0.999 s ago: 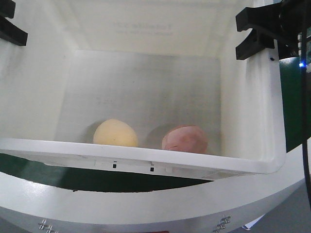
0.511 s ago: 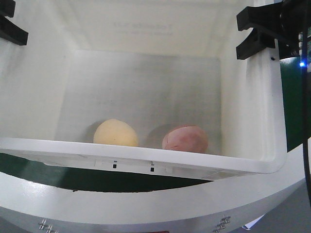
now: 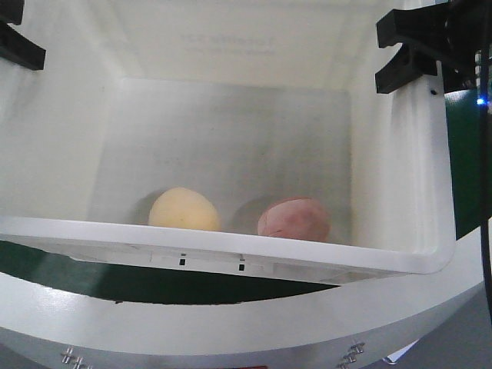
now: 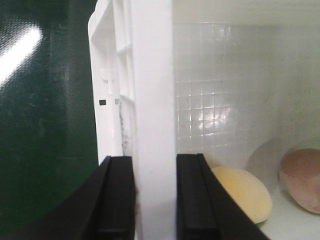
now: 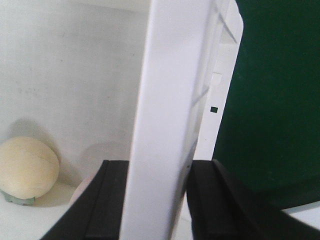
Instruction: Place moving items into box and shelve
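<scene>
L grip (image 4: 154, 167), R grip (image 5: 157, 172): prob. clamp box (image 3: 115, 234) | yel lump (image 3: 184, 209), pink lump (image 3: 294, 219): inside

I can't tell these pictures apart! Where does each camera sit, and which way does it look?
Front view: above the near rim, looking down into the box; left gripper and right gripper show at the top corners.
Left wrist: on the left arm, facing along the box's left wall; its fingers pinch that wall.
Right wrist: on the right arm, facing along the right wall; its fingers pinch it.
Shared: all three see the yellow lump.
</scene>
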You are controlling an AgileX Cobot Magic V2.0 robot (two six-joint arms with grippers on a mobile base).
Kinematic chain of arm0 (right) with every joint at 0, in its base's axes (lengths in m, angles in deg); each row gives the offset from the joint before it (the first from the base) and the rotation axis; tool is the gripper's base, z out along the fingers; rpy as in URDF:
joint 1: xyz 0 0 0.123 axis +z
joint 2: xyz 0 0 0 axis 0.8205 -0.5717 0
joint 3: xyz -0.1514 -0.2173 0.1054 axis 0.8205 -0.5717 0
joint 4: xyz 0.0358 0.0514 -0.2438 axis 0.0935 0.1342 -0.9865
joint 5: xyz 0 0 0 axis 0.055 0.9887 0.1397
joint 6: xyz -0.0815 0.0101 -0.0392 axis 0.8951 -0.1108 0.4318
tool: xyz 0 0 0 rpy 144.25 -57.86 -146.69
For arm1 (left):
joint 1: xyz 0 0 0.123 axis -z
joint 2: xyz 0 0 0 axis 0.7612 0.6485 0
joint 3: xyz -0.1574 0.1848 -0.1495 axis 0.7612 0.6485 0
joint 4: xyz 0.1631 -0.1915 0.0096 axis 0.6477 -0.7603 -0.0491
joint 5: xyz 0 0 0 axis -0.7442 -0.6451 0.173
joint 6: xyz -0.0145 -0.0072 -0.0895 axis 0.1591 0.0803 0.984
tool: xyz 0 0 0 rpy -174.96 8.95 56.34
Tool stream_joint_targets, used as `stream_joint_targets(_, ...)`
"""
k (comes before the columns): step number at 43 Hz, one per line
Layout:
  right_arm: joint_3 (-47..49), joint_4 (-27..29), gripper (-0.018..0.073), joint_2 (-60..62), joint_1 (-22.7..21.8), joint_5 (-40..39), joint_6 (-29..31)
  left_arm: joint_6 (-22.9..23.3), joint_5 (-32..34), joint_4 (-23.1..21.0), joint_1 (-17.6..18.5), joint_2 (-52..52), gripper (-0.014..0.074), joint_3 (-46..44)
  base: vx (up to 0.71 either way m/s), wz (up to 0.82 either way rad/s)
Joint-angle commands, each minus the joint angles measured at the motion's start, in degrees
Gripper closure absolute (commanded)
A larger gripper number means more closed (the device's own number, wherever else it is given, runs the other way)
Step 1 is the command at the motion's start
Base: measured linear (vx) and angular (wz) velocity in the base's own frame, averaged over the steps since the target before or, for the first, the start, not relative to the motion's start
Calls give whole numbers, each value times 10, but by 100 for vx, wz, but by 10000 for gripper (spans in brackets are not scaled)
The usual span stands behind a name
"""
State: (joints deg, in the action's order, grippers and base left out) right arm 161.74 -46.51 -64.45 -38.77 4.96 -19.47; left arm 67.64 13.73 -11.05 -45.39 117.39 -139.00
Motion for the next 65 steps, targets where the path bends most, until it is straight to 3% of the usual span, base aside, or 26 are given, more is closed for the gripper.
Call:
stream_joint_targets(1, 27, 76, 559, 27, 3, -62, 15, 1, 40, -91, 5, -24, 597, -24, 0, 0)
stream_joint_targets(65, 27, 76, 559, 27, 3, -62, 15, 1, 40, -86, 5, -24, 597, -24, 0, 0)
